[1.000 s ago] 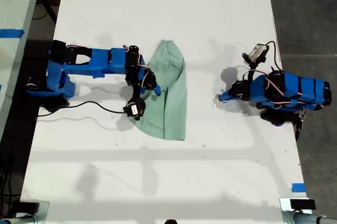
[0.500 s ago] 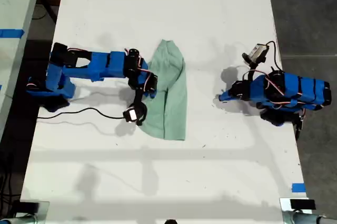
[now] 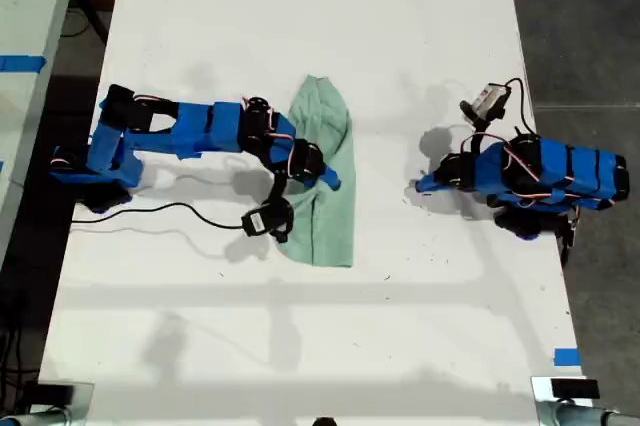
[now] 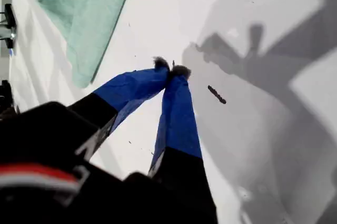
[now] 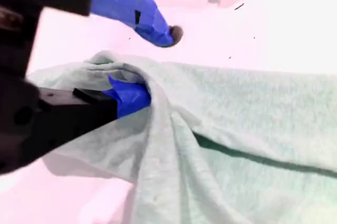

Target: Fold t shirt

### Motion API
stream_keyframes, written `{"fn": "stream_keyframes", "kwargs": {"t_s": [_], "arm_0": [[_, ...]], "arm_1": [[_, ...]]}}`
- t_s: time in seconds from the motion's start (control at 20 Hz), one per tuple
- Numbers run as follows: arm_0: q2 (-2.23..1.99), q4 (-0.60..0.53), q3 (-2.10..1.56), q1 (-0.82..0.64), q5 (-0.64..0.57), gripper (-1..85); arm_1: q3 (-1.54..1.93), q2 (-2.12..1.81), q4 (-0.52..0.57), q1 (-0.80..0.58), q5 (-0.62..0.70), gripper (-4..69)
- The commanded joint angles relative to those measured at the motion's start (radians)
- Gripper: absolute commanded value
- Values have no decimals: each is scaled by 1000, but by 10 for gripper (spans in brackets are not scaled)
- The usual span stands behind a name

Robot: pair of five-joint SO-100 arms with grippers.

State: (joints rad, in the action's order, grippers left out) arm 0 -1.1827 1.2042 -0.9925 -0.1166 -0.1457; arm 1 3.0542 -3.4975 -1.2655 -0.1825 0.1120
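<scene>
Second gripper (image 3: 325,178), jaws parted, one finger tucked under a raised fold of the t shirt (image 3: 325,181), which lies mid-surface (image 3: 300,6), long axis crosswise to both arms. First gripper (image 3: 420,184), closed and empty, sits well apart.

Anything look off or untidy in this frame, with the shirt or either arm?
Nothing damaged. The t shirt is bunched into a raised ridge where my second gripper digs in: one finger is under the cloth, the other bare above it. My first gripper sits shut over bare table, away from the shirt.
</scene>
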Motion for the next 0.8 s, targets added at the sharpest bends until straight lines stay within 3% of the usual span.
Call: {"fn": "stream_keyframes", "kwargs": {"t_s": [0.0,0.45,0.55,0.7,0.75], "arm_0": [[9,-52,52,14,-6,185],[109,84,61,-28,37,191],[6,161,57,-15,31,181],[-107,380,15,-78,-18,175],[-163,390,-81,-104,-60,209]], "arm_1": [[52,-14,-3,3,-2,21],[52,-14,-2,3,-2,21],[52,-14,-2,3,-2,21],[52,-14,-2,3,0,21],[52,-14,-2,3,0,21]]}}
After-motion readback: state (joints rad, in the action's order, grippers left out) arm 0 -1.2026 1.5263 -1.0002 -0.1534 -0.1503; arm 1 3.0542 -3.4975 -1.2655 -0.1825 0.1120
